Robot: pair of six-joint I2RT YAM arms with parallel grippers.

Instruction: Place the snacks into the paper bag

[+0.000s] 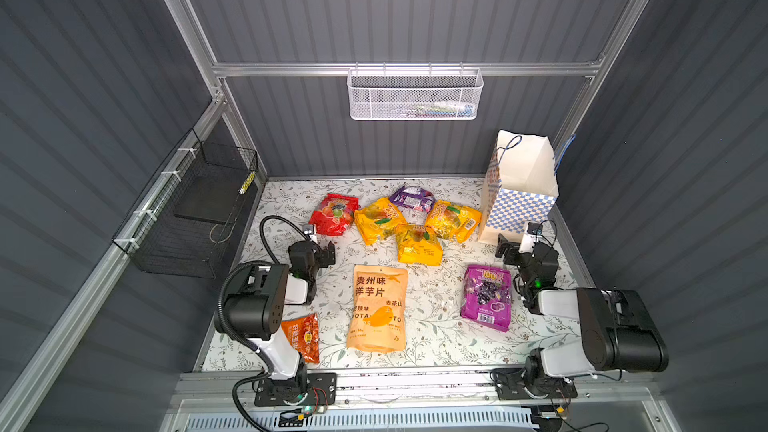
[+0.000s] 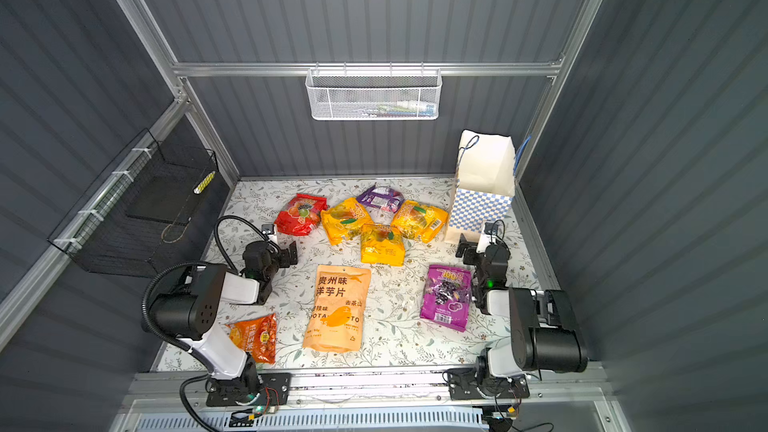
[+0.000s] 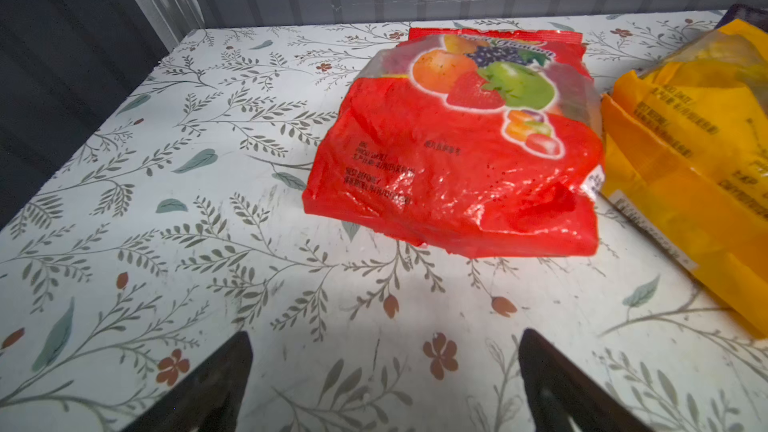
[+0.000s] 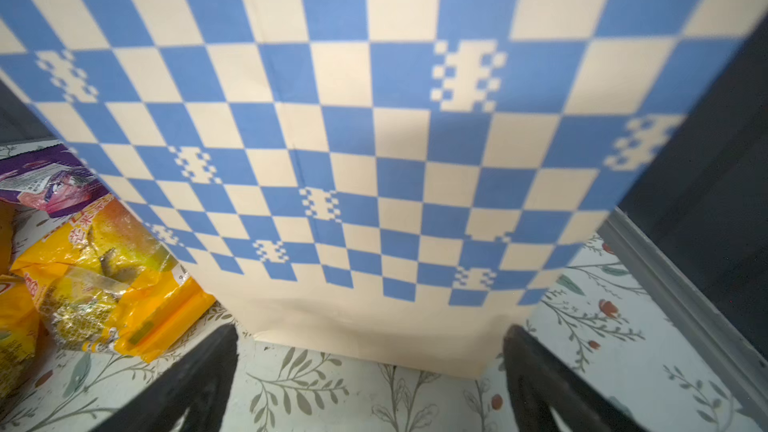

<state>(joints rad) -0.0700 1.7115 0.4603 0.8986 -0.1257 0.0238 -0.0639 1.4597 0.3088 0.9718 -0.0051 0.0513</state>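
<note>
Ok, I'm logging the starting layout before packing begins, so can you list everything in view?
red packet: 1, red, back left.
yellow packets: 3, yellow-orange, back centre, bunched.
purple packets: 2, purple, one back, one right front.
orange packet: 1, dark orange, front left.
pouch: 1, pale orange, front centre.
bag: 1, cream with blue checks, back right, upright.
white basket: 1, white mesh, back wall.
black basket: 1, black wire, left wall.
table: 1, white floral.
left gripper: 1, black, open, facing red packet.
right gripper: 1, black, open, facing bag.
</note>
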